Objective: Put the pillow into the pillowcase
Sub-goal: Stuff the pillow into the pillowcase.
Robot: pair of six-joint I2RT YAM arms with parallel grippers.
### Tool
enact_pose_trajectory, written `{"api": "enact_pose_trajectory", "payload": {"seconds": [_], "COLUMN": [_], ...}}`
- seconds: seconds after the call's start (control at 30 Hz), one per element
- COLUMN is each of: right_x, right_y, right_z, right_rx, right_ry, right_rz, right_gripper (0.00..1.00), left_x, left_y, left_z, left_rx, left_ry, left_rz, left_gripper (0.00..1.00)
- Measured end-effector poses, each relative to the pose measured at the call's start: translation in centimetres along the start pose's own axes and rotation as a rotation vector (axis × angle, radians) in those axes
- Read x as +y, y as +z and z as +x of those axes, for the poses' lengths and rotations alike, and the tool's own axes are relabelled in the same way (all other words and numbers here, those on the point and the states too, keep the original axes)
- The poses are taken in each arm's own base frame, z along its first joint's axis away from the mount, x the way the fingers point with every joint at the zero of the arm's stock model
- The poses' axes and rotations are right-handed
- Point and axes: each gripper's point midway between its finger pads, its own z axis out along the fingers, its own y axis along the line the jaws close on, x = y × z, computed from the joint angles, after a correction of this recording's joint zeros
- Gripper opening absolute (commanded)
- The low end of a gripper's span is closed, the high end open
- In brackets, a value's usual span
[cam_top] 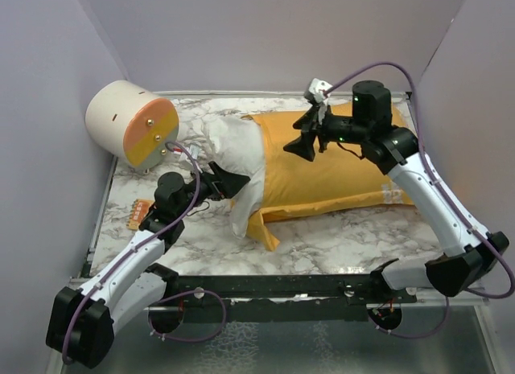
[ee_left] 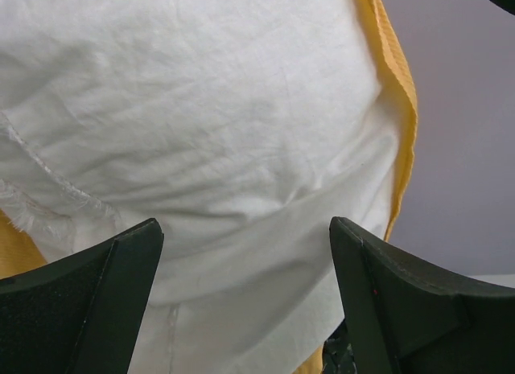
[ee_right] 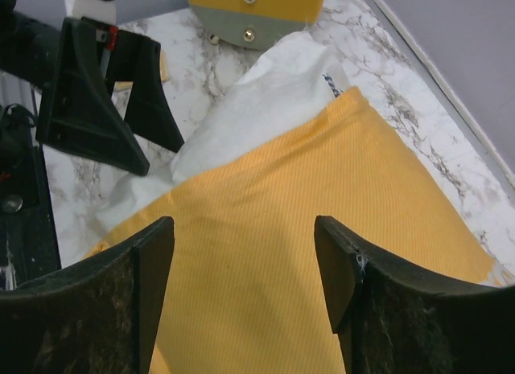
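black left gripper (cam_top: 233, 183) and right gripper (cam_top: 302, 141) stood spread, empty. plump white pillow (cam_top: 233, 145) lay mostly inside orange-yellow fabric pillowcase (cam_top: 338, 169); one end protruded, unfinished.

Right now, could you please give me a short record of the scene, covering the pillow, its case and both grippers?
pillow: mostly inside the pillowcase, white end sticking out
pillowcase: orange, lying on the marble table
left gripper: open, facing the bare pillow end
right gripper: open, above the pillowcase, holding nothing
cylinder: back left corner, near the pillow end
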Motion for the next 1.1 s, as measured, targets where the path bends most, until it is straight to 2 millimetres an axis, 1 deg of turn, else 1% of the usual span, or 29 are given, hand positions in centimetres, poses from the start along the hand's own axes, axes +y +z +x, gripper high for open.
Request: {"api": "enact_pose_trajectory", "payload": {"seconds": [0.1,0.17,0.2,0.27,0.33,0.37,0.47,0.53,0.7,0.73,0.77,0.8,0.87,0.93,0.97,1.03,1.07,1.1], "right_x": [0.6,1.6,1.9,2.7,3.3,3.4,3.4,3.4,2.8,2.6,2.4,2.0,1.3,0.4,-0.1,-1.3,-2.0,-2.3], "right_y": [-2.4,-3.8,-4.4,-5.5,-6.4,-6.9,-7.7,-8.0,-8.4,-8.5,-8.5,-8.4,-8.2,-7.8,-7.7,-6.9,-6.1,-5.2], "right_z": [0.2,0.5,0.8,1.7,2.8,3.3,4.3,4.5,4.3,4.3,4.2,3.9,3.1,1.9,1.0,-0.8,-2.0,-2.9], "right_rx": [-0.052,-0.094,-0.111,-0.132,-0.143,-0.151,-0.162,-0.168,-0.19,-0.191,-0.19,-0.187,-0.183,-0.177,-0.174,-0.162,-0.148,-0.136], "right_ry": [-0.001,-0.021,-0.035,-0.048,-0.057,-0.065,-0.079,-0.084,-0.058,-0.05,-0.038,-0.02,0.002,0.027,0.035,0.049,0.045,0.038], "right_rz": [-0.034,-0.063,-0.069,-0.076,-0.074,-0.065,-0.041,-0.035,-0.023,-0.02,-0.019,-0.017,-0.021,-0.033,-0.037,-0.05,-0.043,-0.037], "right_gripper": [0.86,0.91,0.91,0.92,1.0,0.99,0.99,0.99,0.99,0.99,1.0,0.97,0.88,0.82,0.81,0.81,0.82,0.82], "left_x": [-0.2,-0.8,-1.2,-2.2,-3.5,-4.0,-5.0,-5.5,-7.8,-8.3,-8.7,-9.0,-9.6,-9.6,-9.3,-8.3,-7.6,-6.7], "left_y": [-0.5,-0.8,-0.9,-1.0,-1.1,-1.1,-0.9,-0.6,0.2,0.3,0.4,0.5,0.9,1.1,1.1,1.1,1.0,0.9], "left_z": [-0.1,-0.4,-0.7,-1.6,-2.6,-2.9,-3.5,-3.8,-5.1,-5.4,-5.7,-6.0,-6.7,-7.5,-8.1,-9.2,-9.7,-10.2], "left_rx": [0.011,0.013,0.012,0.004,-0.004,-0.007,0.003,0.019,0.043,0.044,0.042,0.042,0.041,0.034,0.024,-0.003,-0.019,-0.031], "left_ry": [0.007,0.015,0.022,0.037,0.056,0.064,0.076,0.079,0.091,0.094,0.098,0.103,0.127,0.158,0.182,0.224,0.239,0.242], "left_rz": [-0.014,-0.015,-0.013,0.0,0.02,0.03,0.052,0.062,0.116,0.13,0.139,0.147,0.148,0.127,0.1,0.048,0.022,-0.001], "left_gripper": [0.88,0.87,0.87,0.86,0.86,0.85,0.85,0.85,0.85,0.85,0.82,0.79,0.71,0.64,0.62,0.51,0.47,0.45]}}
